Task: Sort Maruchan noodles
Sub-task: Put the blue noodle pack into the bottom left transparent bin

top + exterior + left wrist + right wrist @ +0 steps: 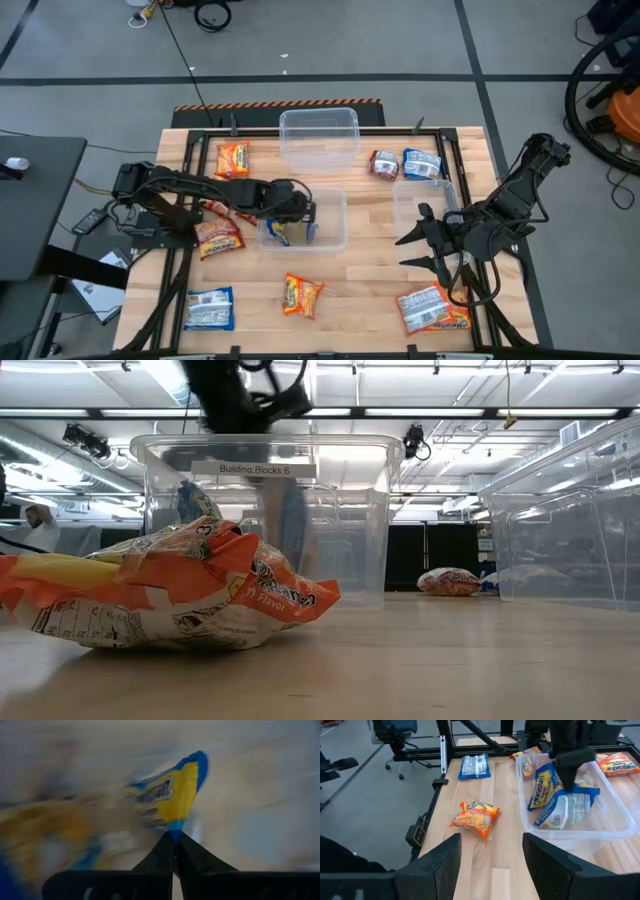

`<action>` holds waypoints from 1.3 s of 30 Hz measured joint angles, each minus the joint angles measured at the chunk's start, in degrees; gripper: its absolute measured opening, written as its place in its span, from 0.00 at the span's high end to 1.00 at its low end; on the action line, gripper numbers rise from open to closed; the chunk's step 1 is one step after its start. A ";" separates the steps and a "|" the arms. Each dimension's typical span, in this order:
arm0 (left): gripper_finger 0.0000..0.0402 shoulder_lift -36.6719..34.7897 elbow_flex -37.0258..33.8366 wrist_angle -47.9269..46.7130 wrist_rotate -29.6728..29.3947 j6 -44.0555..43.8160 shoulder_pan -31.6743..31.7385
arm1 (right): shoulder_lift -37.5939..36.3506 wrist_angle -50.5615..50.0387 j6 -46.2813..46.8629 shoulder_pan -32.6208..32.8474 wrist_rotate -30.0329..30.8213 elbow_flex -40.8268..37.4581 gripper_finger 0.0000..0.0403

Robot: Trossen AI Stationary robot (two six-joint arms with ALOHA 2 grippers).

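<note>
Three clear tubs (319, 135), (338, 222), (410, 205) stood on the wooden counter (360, 290); one bore a label (254, 469). A dark side table (40, 200) stood beside it on grey floor (400, 40).

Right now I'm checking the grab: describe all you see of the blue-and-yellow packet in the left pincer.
The blue-and-yellow packet is crinkly plastic with a yellow face, blue edges and dark lettering. It stands on edge inside the middle clear tub, a corner pinched by the shut left pincer. Another blue-and-yellow packet lies beside it, apparently touching.

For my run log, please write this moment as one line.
left gripper: shut on blue-yellow noodle packet, in middle tub | right gripper: open, idle at right tub
</note>
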 joint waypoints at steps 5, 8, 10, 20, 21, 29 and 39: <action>0.92 1.17 -0.07 -8.71 -0.02 -1.23 -0.85 | 0.00 -0.01 -0.02 0.00 0.10 0.00 0.46; 0.83 1.47 -0.06 -8.67 -0.04 -1.24 -1.18 | 0.00 0.02 0.00 0.00 0.09 -0.02 0.46; 0.79 1.51 -0.06 -8.92 -0.02 -1.18 -1.20 | -0.02 0.10 0.15 0.00 0.11 -0.02 0.46; 0.66 -0.01 -0.04 -8.69 0.43 0.84 -0.30 | -0.02 0.11 1.10 0.00 0.10 -0.02 0.46; 0.66 -0.17 -0.05 -8.84 0.44 1.18 -0.30 | -0.01 0.10 1.10 0.00 0.10 -0.02 0.46; 0.69 0.27 -0.04 -4.99 0.36 1.94 -0.73 | -0.02 0.18 1.50 0.00 0.10 -0.02 0.46; 0.80 3.04 0.09 -2.59 0.17 0.48 -0.70 | -0.02 0.28 1.58 0.00 0.08 -0.02 0.46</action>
